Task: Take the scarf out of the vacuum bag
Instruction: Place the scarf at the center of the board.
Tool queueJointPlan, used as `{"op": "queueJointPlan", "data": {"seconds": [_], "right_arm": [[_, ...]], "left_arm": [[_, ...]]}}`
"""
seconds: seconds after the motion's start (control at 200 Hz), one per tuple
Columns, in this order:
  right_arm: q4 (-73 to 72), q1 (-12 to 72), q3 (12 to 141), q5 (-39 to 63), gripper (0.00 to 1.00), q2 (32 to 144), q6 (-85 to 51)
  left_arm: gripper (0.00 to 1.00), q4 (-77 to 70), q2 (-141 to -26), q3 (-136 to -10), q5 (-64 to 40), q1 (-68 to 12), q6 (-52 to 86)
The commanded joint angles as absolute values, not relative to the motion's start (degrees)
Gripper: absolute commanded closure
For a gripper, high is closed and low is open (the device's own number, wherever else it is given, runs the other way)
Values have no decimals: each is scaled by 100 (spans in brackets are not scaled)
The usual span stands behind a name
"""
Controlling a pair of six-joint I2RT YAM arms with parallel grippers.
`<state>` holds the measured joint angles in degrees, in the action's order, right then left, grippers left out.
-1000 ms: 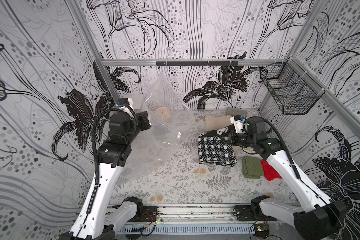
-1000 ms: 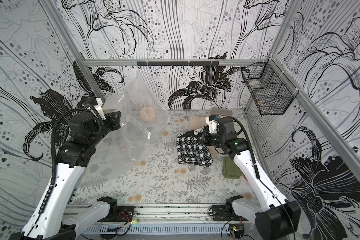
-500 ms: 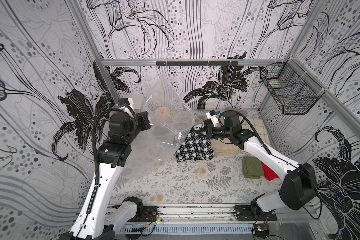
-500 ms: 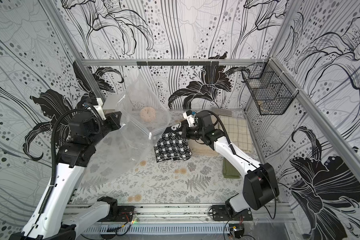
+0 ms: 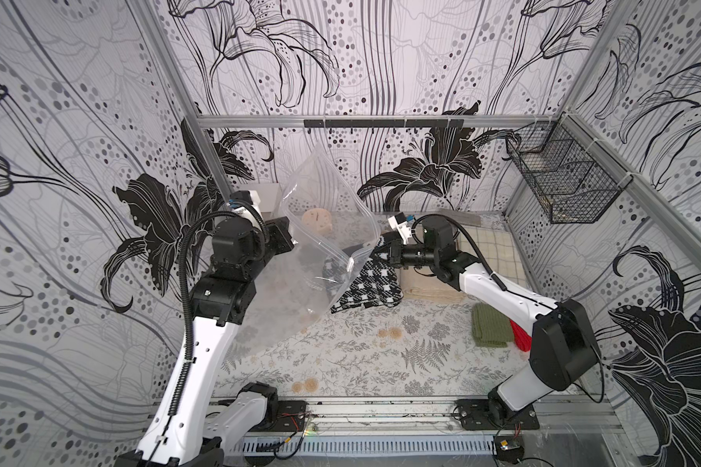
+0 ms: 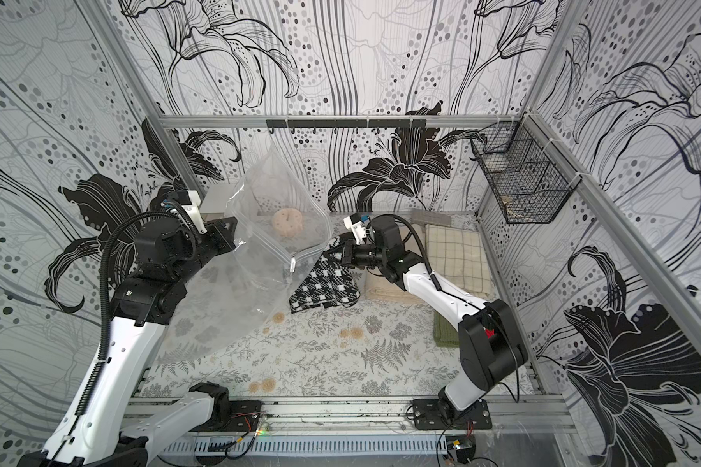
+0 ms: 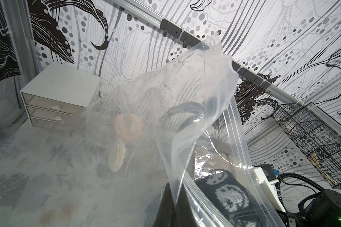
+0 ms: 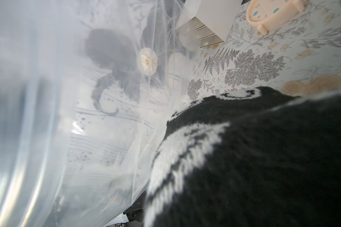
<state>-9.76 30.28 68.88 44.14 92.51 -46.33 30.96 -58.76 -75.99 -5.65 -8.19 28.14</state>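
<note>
Ok, I read this as the packing step. Left gripper point(image 5: 289, 241) is clamped on the vacuum bag point(image 5: 320, 210) edge, holding it up. Right gripper point(image 5: 384, 252) pinches the scarf point(image 5: 367, 285) at the bag mouth, hanging from the jaws. Next I'd move it into the bag. I see no legible labels.

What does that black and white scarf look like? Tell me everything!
The scarf is soft knit, black with white checks and little faces. It is folded and droops from the shut right gripper, which pinches its top. One edge shows through the clear vacuum bag by its open mouth.
</note>
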Motion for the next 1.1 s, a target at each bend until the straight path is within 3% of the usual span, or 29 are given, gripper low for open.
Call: {"op": "queueJointPlan", "data": {"seconds": [0.0, 0.29, 0.591, 0.826, 1.096], "right_arm": [[-2041, 3085, 6923, 4750, 100, 9462, -4989], [-3686, 3155, 6963, 5205, 100, 10524, -5977], [-3687, 3155, 6744, 5216, 100, 11150, -5977], [-2720, 3155, 6377, 5115, 100, 11087, -5320], [-635, 3155, 6362, 4583, 100, 10894, -3907]], "left_arm": [[100, 2915, -5845, -7655, -664, -756, 2875], [100, 2873, -5823, -7542, -674, -763, 2962], [100, 2797, -5800, -7506, -580, -757, 2993], [100, 2755, -5783, -7405, -565, -757, 3023], [100, 2699, -5809, -7382, -632, -762, 3051]]}}
